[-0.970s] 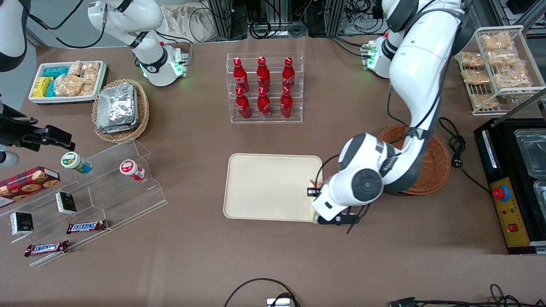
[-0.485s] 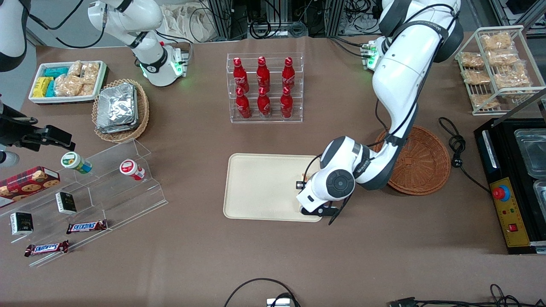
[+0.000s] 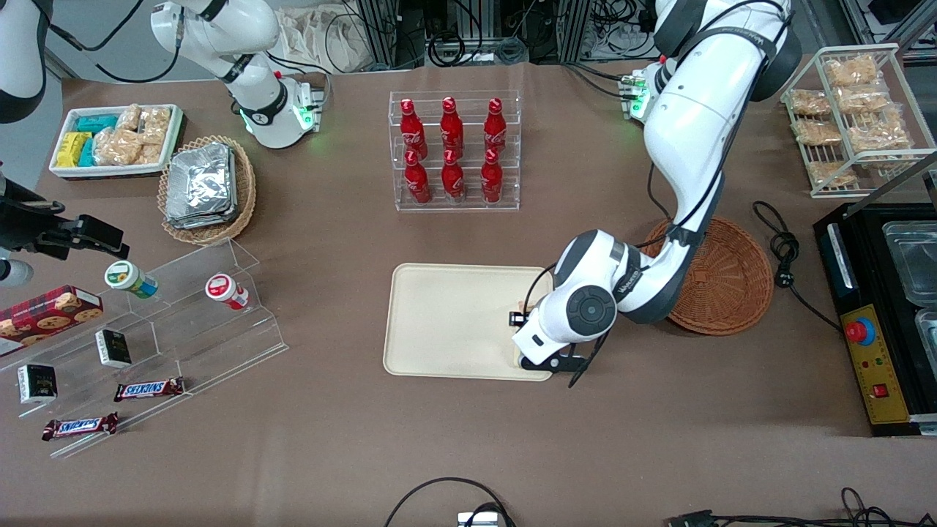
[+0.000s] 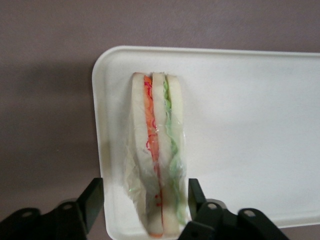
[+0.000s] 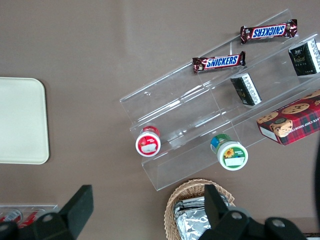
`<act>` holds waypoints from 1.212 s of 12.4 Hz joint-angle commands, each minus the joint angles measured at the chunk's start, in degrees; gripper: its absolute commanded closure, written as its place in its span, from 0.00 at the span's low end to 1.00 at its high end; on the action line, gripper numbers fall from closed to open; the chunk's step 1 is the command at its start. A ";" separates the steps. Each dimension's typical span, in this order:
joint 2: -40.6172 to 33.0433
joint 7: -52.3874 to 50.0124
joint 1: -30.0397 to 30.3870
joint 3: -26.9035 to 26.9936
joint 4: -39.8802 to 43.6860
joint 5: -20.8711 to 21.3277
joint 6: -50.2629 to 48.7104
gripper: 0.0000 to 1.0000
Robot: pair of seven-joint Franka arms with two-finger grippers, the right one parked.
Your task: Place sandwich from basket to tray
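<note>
The sandwich (image 4: 157, 150), a wrapped white wedge with orange and green layers, lies on the cream tray (image 4: 240, 125) close to one corner. My left gripper (image 4: 144, 192) hangs over it, open, one finger on each side; one finger (image 4: 92, 197) stands clear of the bread, the other (image 4: 195, 192) sits close against the wrap. In the front view the gripper (image 3: 531, 331) is over the tray (image 3: 454, 322) at its end toward the working arm. Only a sliver of sandwich (image 3: 522, 303) shows beside the wrist. The reddish-brown basket (image 3: 725, 285) beside the tray holds nothing I can see.
A clear rack of red bottles (image 3: 454, 150) stands farther from the front camera than the tray. Acrylic steps with snacks (image 3: 183, 307) and a tan basket of foil packets (image 3: 207, 189) lie toward the parked arm's end. A black appliance (image 3: 878, 315) and a cable (image 3: 783, 256) flank the basket.
A second ago the gripper was at the tray's edge; it then moved in over the tray. In the last half second the wrist has drawn back slightly toward the basket.
</note>
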 commanded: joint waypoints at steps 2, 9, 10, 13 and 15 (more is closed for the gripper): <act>-10.40 0.22 0.15 1.55 -2.10 0.94 -8.58 0.00; -43.16 0.14 3.49 3.59 -32.83 6.83 -8.00 0.00; -46.77 0.49 4.45 3.67 -35.39 6.83 -8.26 0.00; -52.08 8.29 12.52 3.67 -35.87 5.51 -13.24 0.00; -52.09 10.68 18.93 3.67 -30.61 4.37 -17.91 0.00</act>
